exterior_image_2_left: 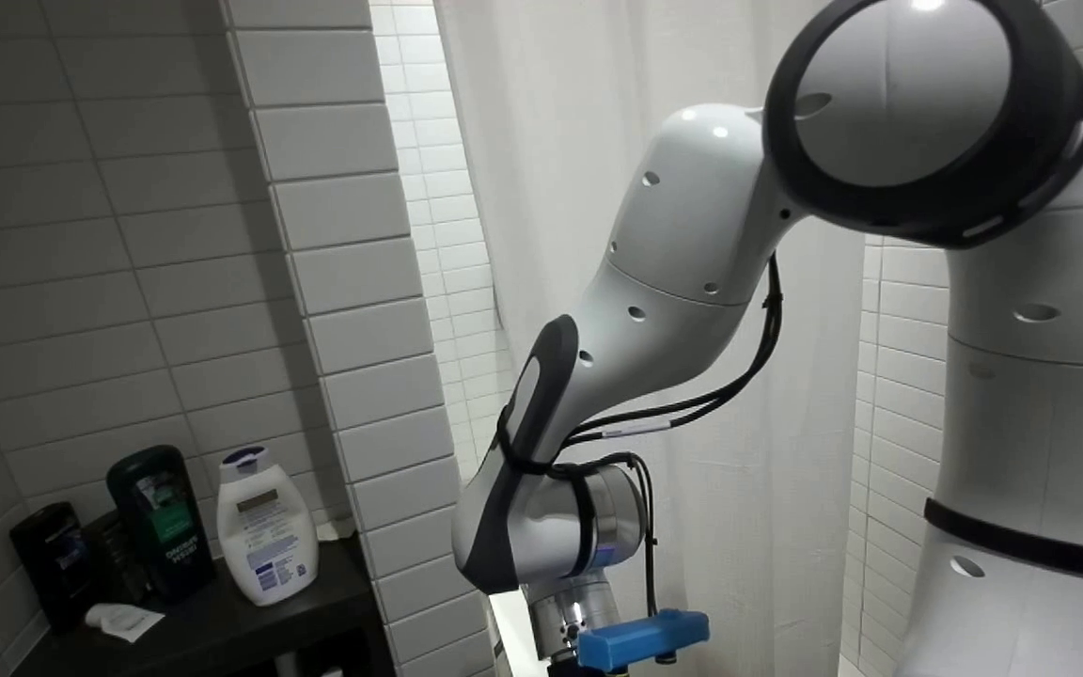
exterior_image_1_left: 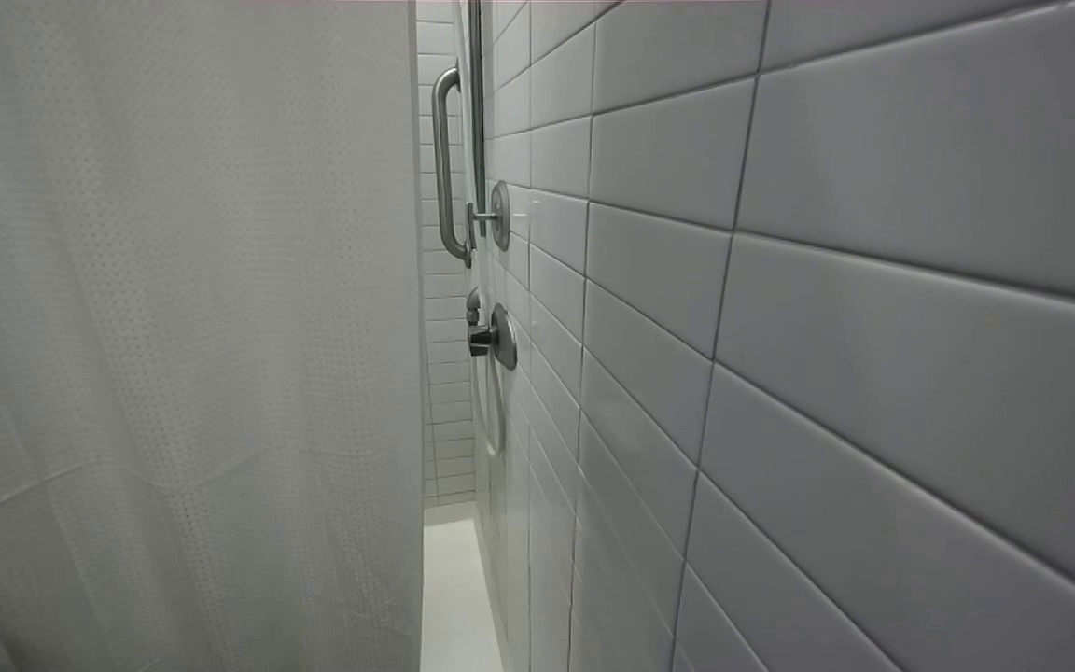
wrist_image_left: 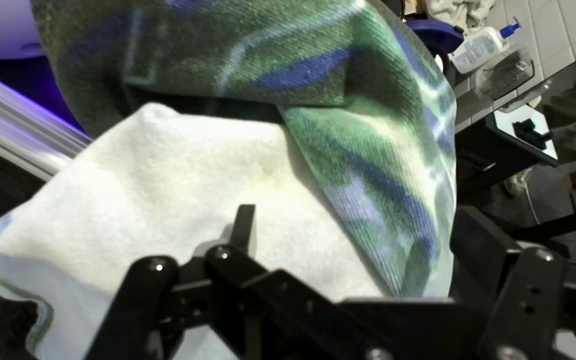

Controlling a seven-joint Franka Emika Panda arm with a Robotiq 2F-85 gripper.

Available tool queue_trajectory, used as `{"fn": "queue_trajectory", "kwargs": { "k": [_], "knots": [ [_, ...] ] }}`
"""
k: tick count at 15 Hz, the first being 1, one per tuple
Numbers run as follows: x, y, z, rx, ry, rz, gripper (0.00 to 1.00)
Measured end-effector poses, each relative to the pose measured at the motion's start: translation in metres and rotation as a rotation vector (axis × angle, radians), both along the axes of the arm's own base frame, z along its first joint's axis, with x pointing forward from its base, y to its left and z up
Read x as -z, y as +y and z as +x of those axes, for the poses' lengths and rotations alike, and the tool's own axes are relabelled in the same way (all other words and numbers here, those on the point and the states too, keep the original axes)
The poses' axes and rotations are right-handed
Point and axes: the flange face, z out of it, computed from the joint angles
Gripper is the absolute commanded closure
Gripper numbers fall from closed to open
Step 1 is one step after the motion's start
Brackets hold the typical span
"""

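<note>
Wide apart, the 2 jaws of the black gripper [wrist_image_left: 360, 240] hold nothing; a green, blue and white fabric cloth [wrist_image_left: 268, 145] lies folded between and beyond them (whether they touch it I cannot tell), with a white plastic blue-pump bottle [wrist_image_left: 479, 49] far right

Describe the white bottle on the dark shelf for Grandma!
In an exterior view, find the tiled pillar. Beside it is a dark shelf. The white bottle stands nearest the pillar, its cap dark blue; the other bottles there are dark.
</note>
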Motion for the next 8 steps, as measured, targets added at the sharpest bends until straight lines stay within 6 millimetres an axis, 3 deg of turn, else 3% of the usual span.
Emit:
{"fn": "queue_trajectory", "kwargs": {
  "k": [7, 8],
  "knots": [
    [0.031, 0.029, -0.039, -0.047, 0.092, -0.169, 0.00],
    [0.036, 0.035, -0.043, -0.059, 0.101, -0.198, 0.25]
  ]
}}
